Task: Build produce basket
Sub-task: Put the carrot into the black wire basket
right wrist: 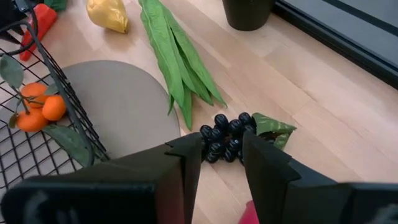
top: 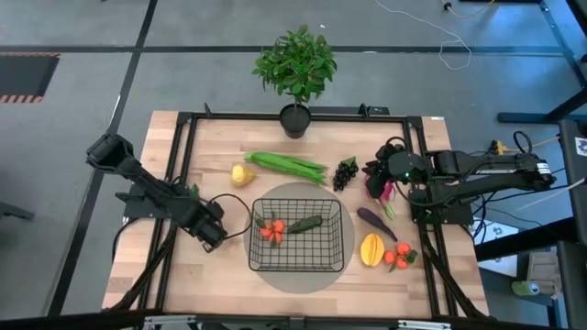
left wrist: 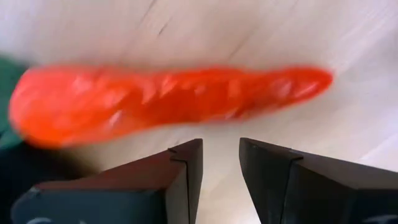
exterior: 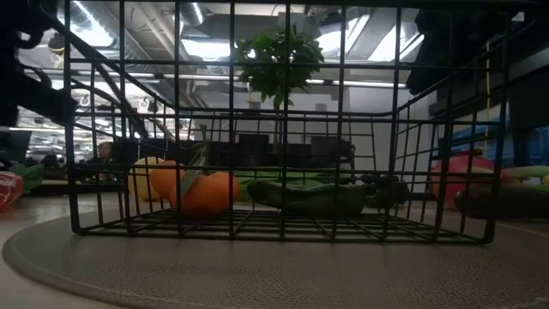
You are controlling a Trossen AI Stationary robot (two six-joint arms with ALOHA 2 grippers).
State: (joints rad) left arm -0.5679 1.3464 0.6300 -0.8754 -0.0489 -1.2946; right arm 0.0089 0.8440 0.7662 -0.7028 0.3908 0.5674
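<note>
The black wire basket stands on a round grey mat and holds orange tomatoes and a dark green cucumber. My left gripper is open, just over the red chili, which lies flat on the wood left of the basket. In the high view my left arm hides most of the chili. My right gripper is open over the pink-purple radish. The black grapes lie just beyond its fingertips. My right gripper stands over the radish, and a pink bit of the radish shows low between its fingers. I cannot tell whether the fingers touch it.
Lemon, long green beans and a potted plant lie toward the far edge. Purple eggplant, mango and more orange tomatoes lie right of the basket. A black frame runs around the table.
</note>
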